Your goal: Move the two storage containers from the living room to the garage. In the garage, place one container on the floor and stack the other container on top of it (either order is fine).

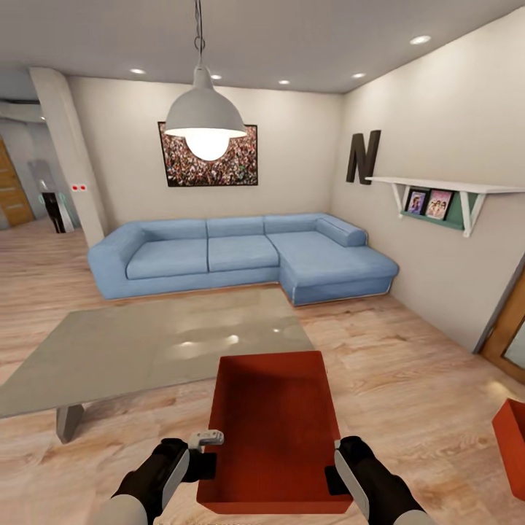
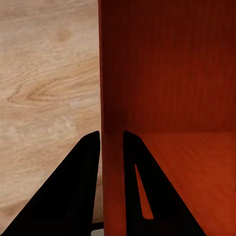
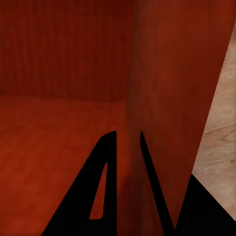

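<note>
The robot stood in the living room with 1 red-orange bin (image 1: 273, 430) held out in front of it, above the wood-plank flooring (image 1: 408, 364), its open top facing up. The left gripper (image 1: 198, 467) clamped the bin's left wall near the nearer end, and the right gripper (image 1: 337, 474) clamped the right wall opposite. In the left wrist view the left gripper (image 2: 112, 147) had 1 black finger (image 2: 81, 187) outside the thin wall and the other inside the bin (image 2: 172, 73), both pressed close against it. The right wrist view showed the same grip: the right gripper (image 3: 129, 142) straddled the wall of the bin (image 3: 64, 59), 1 finger (image 3: 96, 187) inside and 1 outside.

A 2nd bin (image 1: 512, 445) sat on the planks at the right edge of the head view, well apart from the held one and cut off by the frame.

Just beyond the held bin stood a low grey table (image 1: 146, 343), and behind it a blue sofa (image 1: 240, 255) against the beige wall. A white lamp (image 1: 206, 120) hung in front of a framed picture (image 1: 248, 157). On the right wall were a dark letter N (image 1: 362, 155) and a white shelf (image 1: 445, 188)
</note>
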You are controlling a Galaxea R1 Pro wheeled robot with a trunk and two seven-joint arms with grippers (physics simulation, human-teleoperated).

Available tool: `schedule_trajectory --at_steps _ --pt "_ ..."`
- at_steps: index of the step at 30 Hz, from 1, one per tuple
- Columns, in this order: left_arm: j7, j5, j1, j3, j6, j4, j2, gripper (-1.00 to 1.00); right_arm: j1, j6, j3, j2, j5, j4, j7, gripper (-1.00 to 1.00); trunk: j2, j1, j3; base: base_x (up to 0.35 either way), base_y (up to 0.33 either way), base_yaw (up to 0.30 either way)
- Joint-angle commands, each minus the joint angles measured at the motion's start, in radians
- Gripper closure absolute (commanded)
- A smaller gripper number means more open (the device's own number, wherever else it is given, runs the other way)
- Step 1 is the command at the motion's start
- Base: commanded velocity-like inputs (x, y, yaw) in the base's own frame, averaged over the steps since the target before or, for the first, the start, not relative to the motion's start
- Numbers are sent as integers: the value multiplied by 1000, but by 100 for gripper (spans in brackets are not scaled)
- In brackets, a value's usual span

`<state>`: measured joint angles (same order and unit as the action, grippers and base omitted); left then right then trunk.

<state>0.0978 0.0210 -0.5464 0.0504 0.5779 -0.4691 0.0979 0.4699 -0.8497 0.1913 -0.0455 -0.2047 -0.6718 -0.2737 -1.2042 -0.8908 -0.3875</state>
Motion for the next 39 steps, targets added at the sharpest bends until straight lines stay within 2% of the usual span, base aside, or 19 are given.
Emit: schedule_trajectory --at_steps 1,10,31,39 --pt "3 -15 0 2 7 0 2 100 1 9 1 -13 -62 -5 -4 100 -1 0 -2 0 0 258" --pt "3 -15 0 3 7 0 2 100 1 9 2 -13 -62 -5 -4 100 -1 0 -11 0 76 257" --pt "3 -15 0 2 7 0 2 100 1 9 2 -13 -62 -3 -4 100 -1 0 -30 0 304 254" --pt "3 -15 0 2 7 0 2 100 1 9 2 -13 -62 -4 -4 100 -1 0 -33 0 314 62"
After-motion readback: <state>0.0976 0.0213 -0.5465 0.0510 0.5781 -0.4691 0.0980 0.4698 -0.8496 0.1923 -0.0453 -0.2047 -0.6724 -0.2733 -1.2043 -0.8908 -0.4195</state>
